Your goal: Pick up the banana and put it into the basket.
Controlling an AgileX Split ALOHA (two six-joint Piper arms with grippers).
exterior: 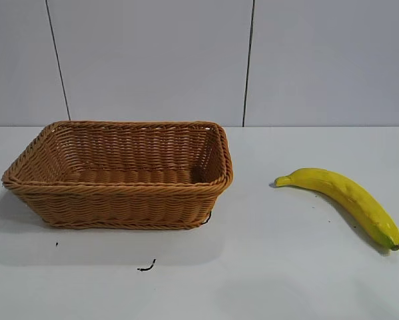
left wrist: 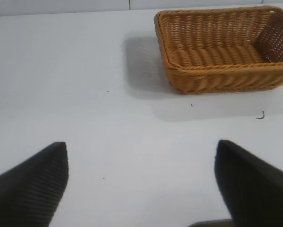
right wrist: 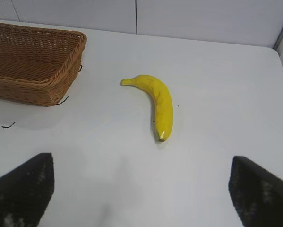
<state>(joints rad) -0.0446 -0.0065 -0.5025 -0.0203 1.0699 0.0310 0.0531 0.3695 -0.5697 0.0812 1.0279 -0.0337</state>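
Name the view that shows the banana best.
The right wrist view: the banana lies whole and near the middle, stem to tip, on the table. The exterior view shows it whole too, but out by the right edge. The left wrist view misses it.

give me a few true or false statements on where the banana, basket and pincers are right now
1. The banana lies on the table, outside the basket. True.
2. The basket already holds the banana. False: the basket is empty.
3. The right pincer is shut on the banana. False: its fingers stand wide apart, short of the banana and not touching it.
4. In the exterior view the banana lies to the right of the basket, apart from it. True.
5. The left pincer is open over bare table, with the basket beyond it. True.
6. The basket is tipped on its side. False: it sits upright, opening upward.
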